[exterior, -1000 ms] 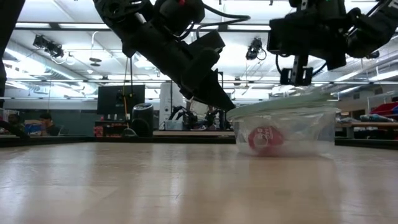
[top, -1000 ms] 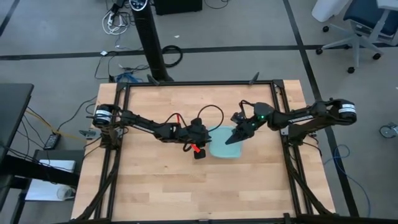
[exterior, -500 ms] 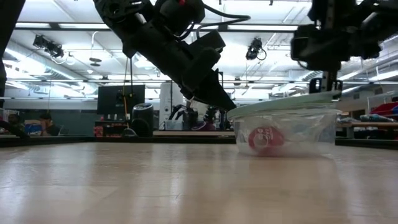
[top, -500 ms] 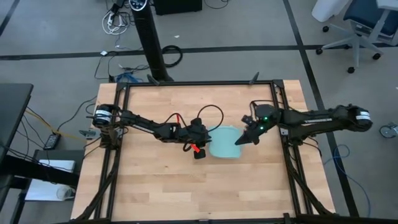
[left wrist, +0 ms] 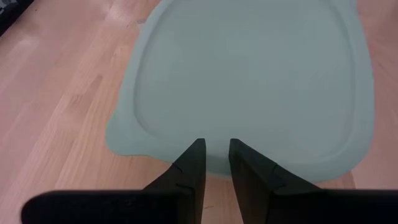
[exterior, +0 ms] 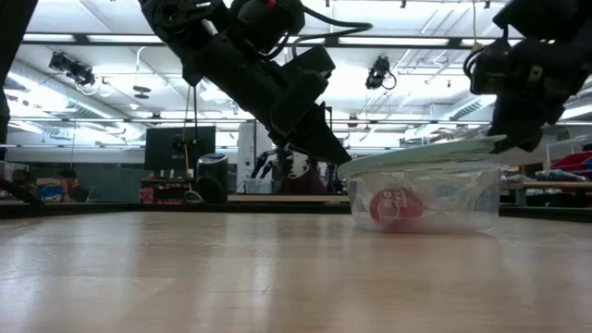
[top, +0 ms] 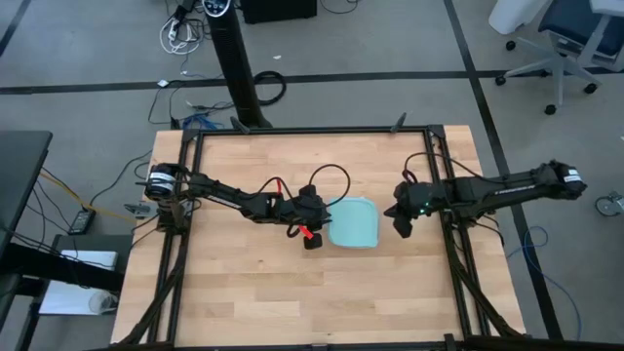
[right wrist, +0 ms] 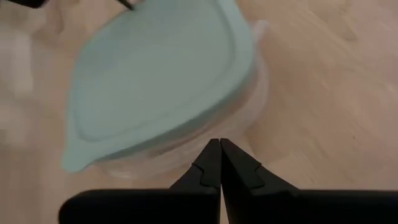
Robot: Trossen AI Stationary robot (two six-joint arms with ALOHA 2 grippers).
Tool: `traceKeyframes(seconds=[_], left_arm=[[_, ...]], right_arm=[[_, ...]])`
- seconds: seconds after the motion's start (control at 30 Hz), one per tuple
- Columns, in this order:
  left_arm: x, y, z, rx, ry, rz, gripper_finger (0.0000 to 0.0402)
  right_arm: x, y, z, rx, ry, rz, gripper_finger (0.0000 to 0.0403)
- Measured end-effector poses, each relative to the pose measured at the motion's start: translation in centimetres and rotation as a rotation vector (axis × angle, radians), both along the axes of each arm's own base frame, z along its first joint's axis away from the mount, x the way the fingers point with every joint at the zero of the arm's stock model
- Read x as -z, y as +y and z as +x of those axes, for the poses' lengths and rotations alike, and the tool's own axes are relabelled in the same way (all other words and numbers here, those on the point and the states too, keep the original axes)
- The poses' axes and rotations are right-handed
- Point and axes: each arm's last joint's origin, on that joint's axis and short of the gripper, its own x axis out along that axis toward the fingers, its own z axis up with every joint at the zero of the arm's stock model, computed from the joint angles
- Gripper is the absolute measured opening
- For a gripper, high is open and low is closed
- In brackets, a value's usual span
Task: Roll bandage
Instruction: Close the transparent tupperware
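Note:
The bandage [exterior: 393,206] is a small red roll lying on the floor of a clear container [exterior: 435,199]. A light-blue lid [top: 353,222] lies slightly tilted on the container. My left gripper [left wrist: 216,149] slants down at the lid's left rim, with a narrow gap between its fingers. In the high view it stands just left of the container [top: 322,230]. My right gripper [top: 403,231] is shut. It hangs just off the container's right side, apart from it, with nothing between its fingers [right wrist: 219,146]. My left gripper meets the lid's left rim [left wrist: 214,163] with its two fingertips [exterior: 340,157], coming from the table's left and slanting down. The fingers stand side by side and lid colour and, below it, bare wood show in the gap. Whether they press on the rim or just touch it, I cannot tell.
A black frame [top: 434,146] runs around the wooden table. Bare wood lies in front of and behind the container. In the low view, the room beyond shows monitors and benches.
My right gripper, shut throughout, has drawn back from above the lid toward the table's right edge. It has sunk well down, rolled and tipped. The lid, the container and the bandage stay where they were.

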Motion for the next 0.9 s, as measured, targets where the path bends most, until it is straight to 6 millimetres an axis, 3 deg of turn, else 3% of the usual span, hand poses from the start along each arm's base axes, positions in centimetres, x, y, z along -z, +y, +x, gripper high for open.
traceKeyframes(seconds=[0.13, 0.67, 0.9], left_arm=[[0.0, -0.1, 0.0, 0.007, -0.003, -0.013, 0.0076], [-0.3, -0.2, 0.2, 0.008, -0.043, -0.061, 0.0076], [-0.3, -0.2, 0.3, 0.004, -0.046, -0.067, 0.0076]], right_arm=[[0.6, 0.5, 0.1, 0.004, 0.057, -0.030, 0.0000], [4.4, 4.3, 1.2, -0.016, 0.251, -0.573, 0.0000], [6.5, 5.3, 2.0, -0.187, 0.362, -0.767, 0.0000]])
